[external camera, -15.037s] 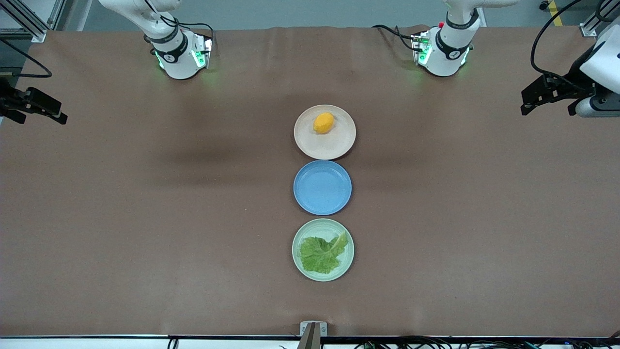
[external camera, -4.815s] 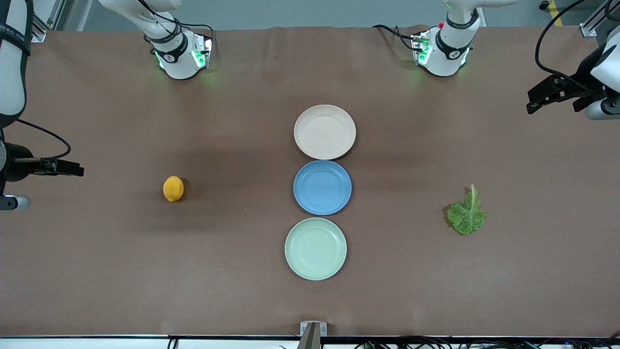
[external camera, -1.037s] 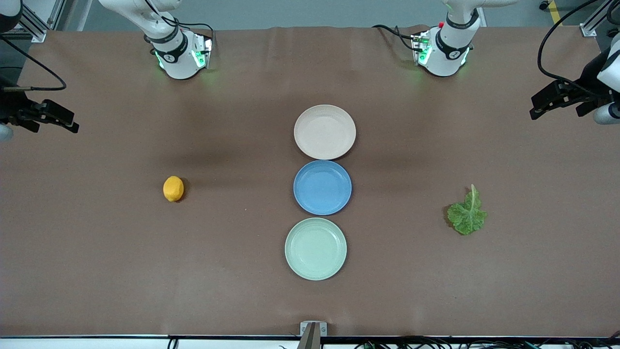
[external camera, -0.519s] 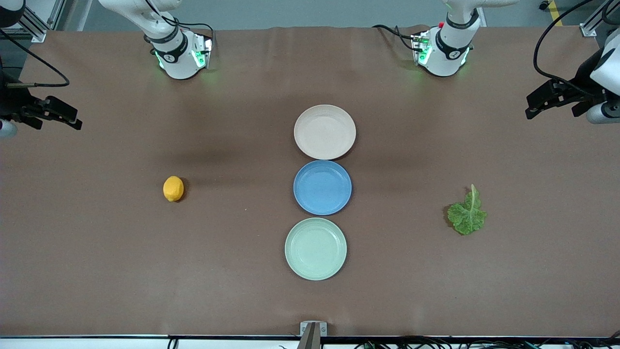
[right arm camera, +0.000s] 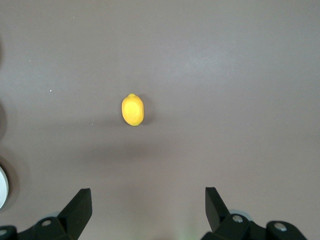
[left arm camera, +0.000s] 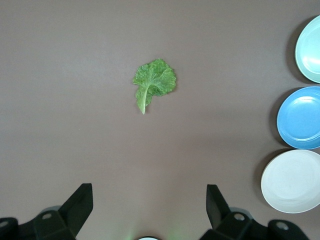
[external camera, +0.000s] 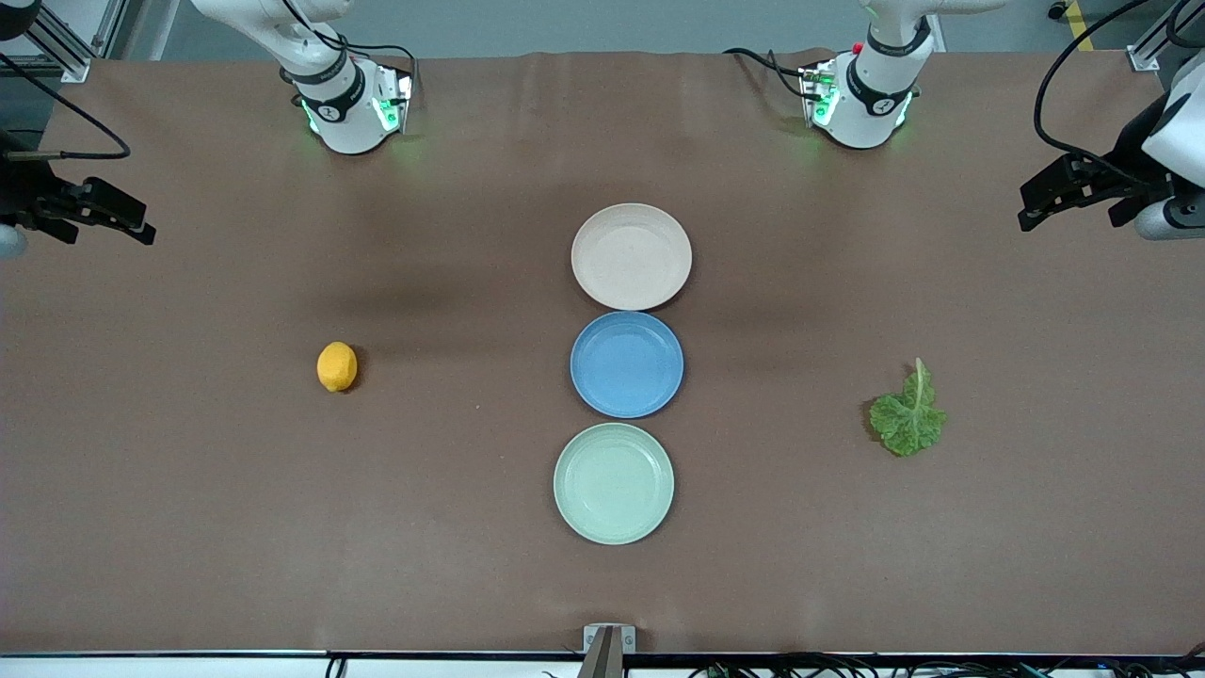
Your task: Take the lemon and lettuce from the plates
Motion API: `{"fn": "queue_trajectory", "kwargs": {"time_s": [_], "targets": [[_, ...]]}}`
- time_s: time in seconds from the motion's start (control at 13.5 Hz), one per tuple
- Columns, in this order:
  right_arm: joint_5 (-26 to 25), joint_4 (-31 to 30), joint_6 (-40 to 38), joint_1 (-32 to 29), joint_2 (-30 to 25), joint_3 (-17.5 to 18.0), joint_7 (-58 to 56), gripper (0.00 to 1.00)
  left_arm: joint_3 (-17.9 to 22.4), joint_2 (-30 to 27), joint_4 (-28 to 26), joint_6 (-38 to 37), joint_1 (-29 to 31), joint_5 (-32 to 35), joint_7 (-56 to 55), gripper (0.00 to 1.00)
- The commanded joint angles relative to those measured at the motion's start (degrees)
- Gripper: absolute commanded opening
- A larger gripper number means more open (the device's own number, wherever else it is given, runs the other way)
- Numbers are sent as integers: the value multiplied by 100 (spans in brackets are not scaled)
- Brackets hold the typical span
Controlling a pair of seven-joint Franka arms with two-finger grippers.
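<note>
Brown table (external camera: 188, 527) | lemon (external camera: 337, 366), lettuce (external camera: 907, 417) off plates | left gripper (external camera: 1036, 202), right gripper (external camera: 127, 226) at ends, jaws spread

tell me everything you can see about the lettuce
The lettuce is one flat, crinkled, bright green leaf with a pale rib and stem. It lies on the bare brown table toward the left arm's end, well apart from all three plates, with its stem pointing away from the front camera. Nothing touches it; the left wrist view shows it whole.

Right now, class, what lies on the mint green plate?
Nothing: the mint green plate is bare and fully visible. The lettuce lies flat on the table, toward the left arm's end.
</note>
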Motion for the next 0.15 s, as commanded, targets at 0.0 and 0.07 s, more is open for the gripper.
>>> {"fn": "queue_trajectory", "kwargs": {"time_s": [0.0, 0.07], "targets": [[-64, -86, -21, 58, -126, -5, 47, 100, -32, -23, 31, -14, 11, 4, -1, 100], [-64, -78, -29, 58, -126, -5, 47, 100, -32, -23, 39, -14, 11, 4, 8, 100]]}}
